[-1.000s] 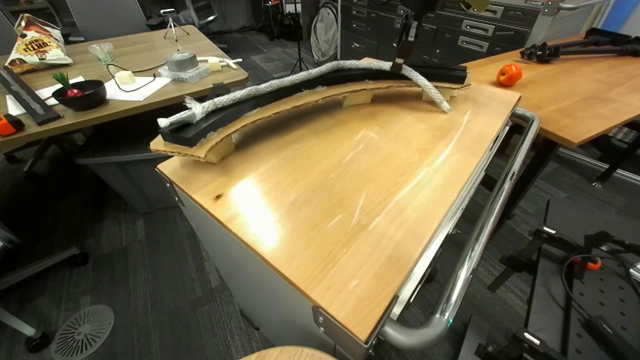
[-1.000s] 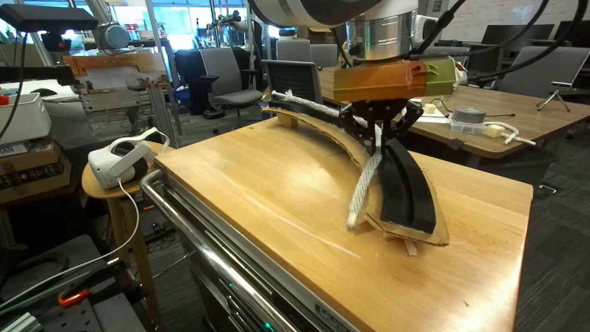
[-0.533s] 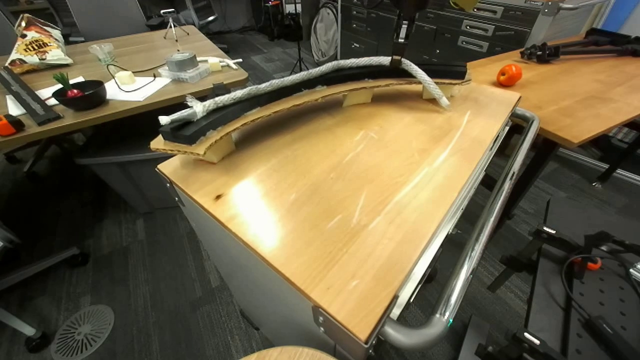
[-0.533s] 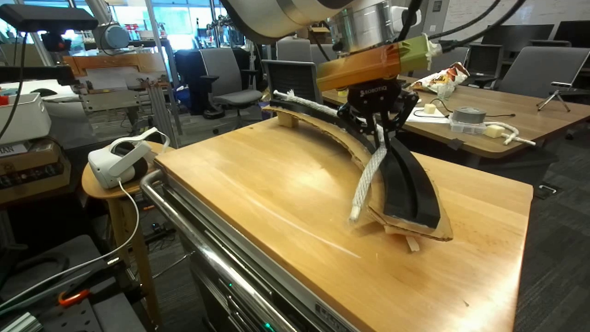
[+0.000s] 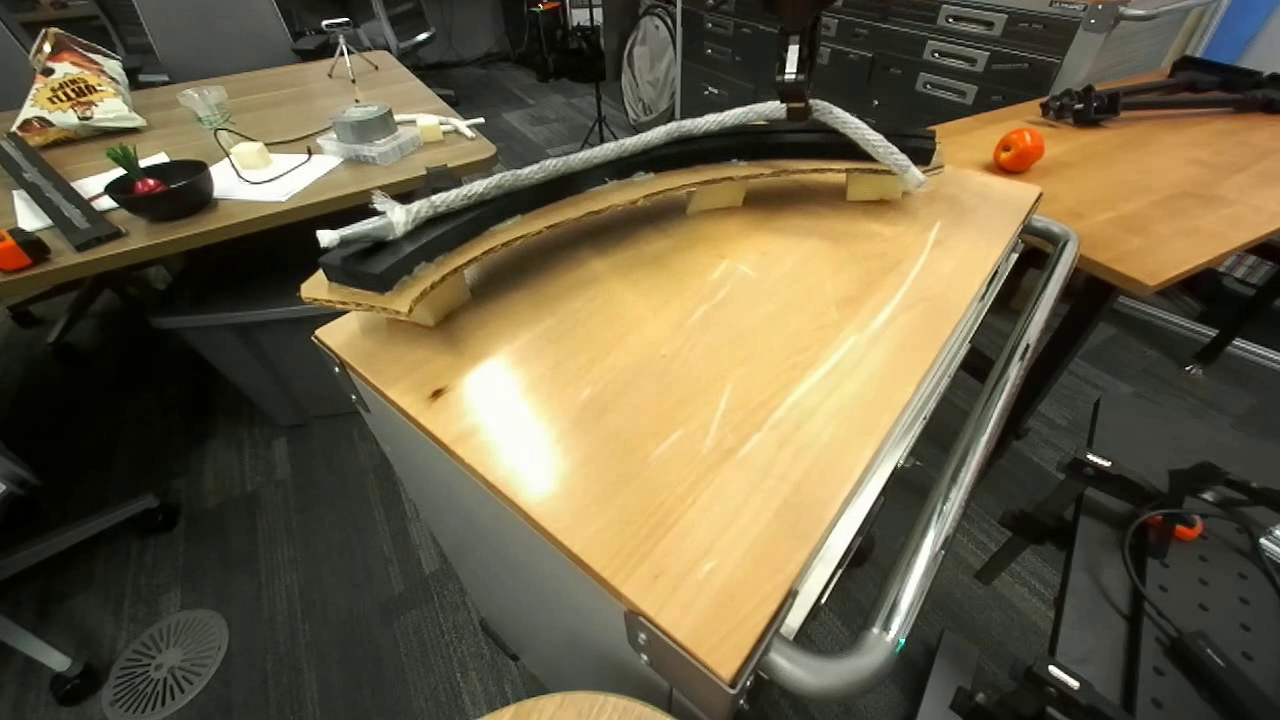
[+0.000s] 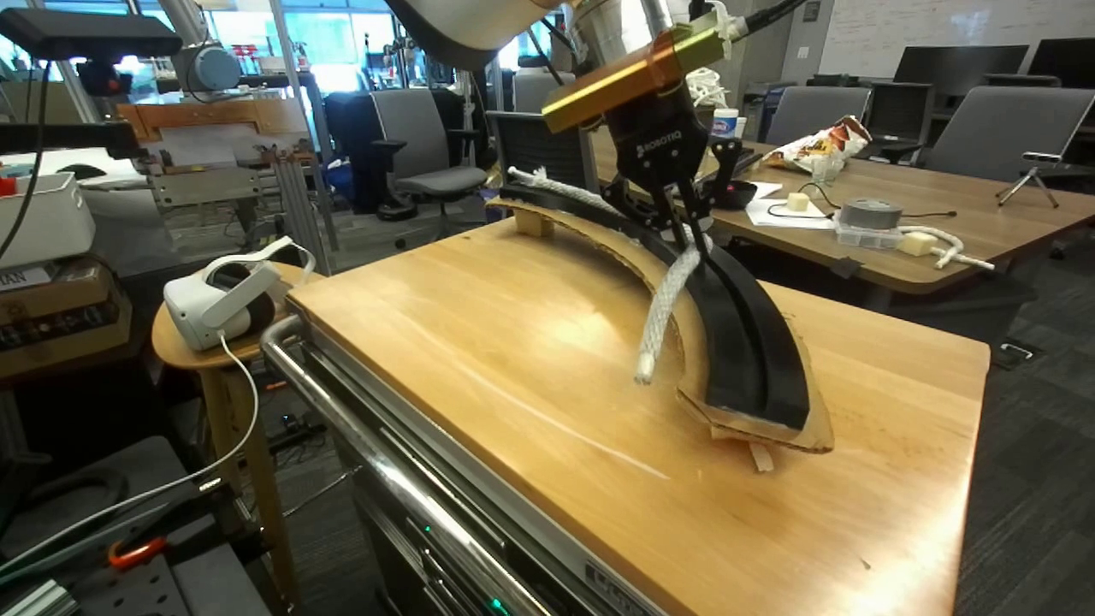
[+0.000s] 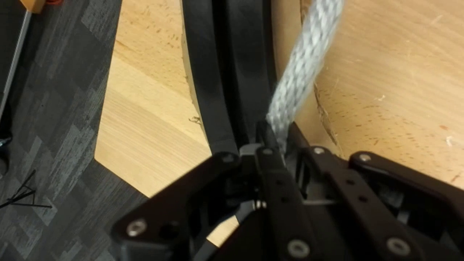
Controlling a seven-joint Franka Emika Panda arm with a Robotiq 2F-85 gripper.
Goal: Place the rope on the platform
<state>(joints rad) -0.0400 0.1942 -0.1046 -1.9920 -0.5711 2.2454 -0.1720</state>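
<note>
The pale grey rope (image 5: pixel 600 152) lies along the black arc-shaped platform (image 5: pixel 690 150) with light edging. Its tied end rests over one end of the platform in both exterior views. My gripper (image 6: pixel 697 244) is shut on the rope (image 6: pixel 663 316) and lifts it slightly, tilted above the platform (image 6: pixel 740 334). Beyond my fingers the free end slants down past the platform's inner edge, over the tabletop. I cannot tell whether it touches the wood. In the wrist view the rope (image 7: pixel 304 61) runs from between my fingertips (image 7: pixel 281 134), to the right of the platform's groove (image 7: pixel 226 61).
The platform stands raised on small blocks (image 5: pixel 716 196) on the wooden tabletop (image 5: pixel 650 350). A metal handle (image 5: pixel 960 480) runs along the cart's side. Another table (image 6: pixel 924 197) behind holds a chip bag (image 6: pixel 821 145) and tape roll (image 6: pixel 871 214). A headset (image 6: pixel 218 295) sits on a stool.
My gripper has tilted and moved up a little, away from the platform's near end, still holding the rope. The rope's free end has risen and shifted; the tied end stays put.
</note>
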